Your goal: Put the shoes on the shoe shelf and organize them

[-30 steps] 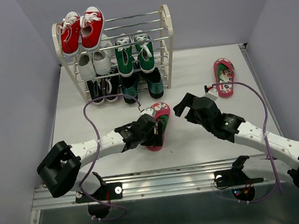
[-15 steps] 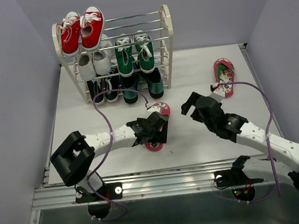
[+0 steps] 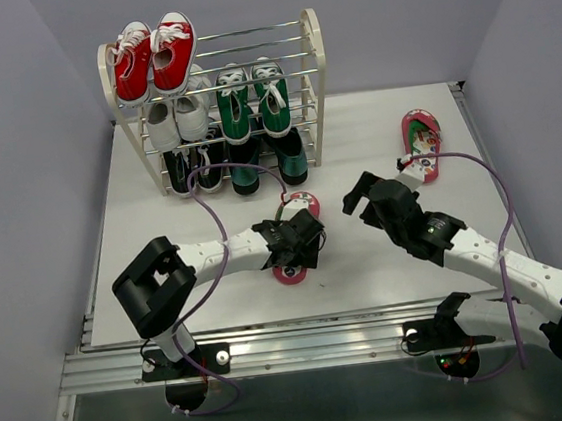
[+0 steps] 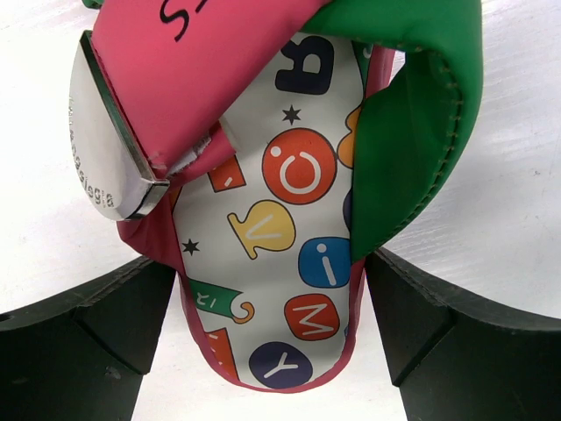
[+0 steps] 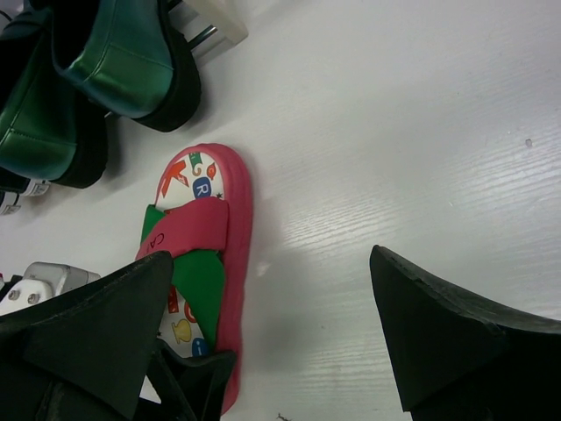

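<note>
One pink-red flip-flop [image 3: 305, 206] with a white lettered footbed [image 4: 289, 219] lies on the table in front of the shoe shelf [image 3: 313, 56]. My left gripper [image 3: 295, 250] is open around its rounded end, one finger at each side [image 4: 270, 259]. The other flip-flop [image 3: 421, 143] lies at the right of the table. My right gripper [image 3: 360, 194] hovers open between the two, nothing between its fingers [image 5: 270, 254]. The right wrist view shows the flip-flop [image 5: 206, 228] at my left gripper and the teal loafers [image 5: 123, 53]. Green sneakers [image 3: 252, 98] sit on the middle tier, teal loafers [image 3: 268, 160] on the bottom tier.
Red sneakers [image 3: 154, 55] occupy the top tier's left half, white sneakers [image 3: 176, 121] the middle left, black sneakers [image 3: 194, 167] the bottom left. The top tier's right half shows bare rods [image 3: 254, 44]. Grey walls close in the table on three sides.
My left gripper has lowered towards the flip-flop on the table and its elbow has swung right. The right gripper shifted slightly right and stayed open.
</note>
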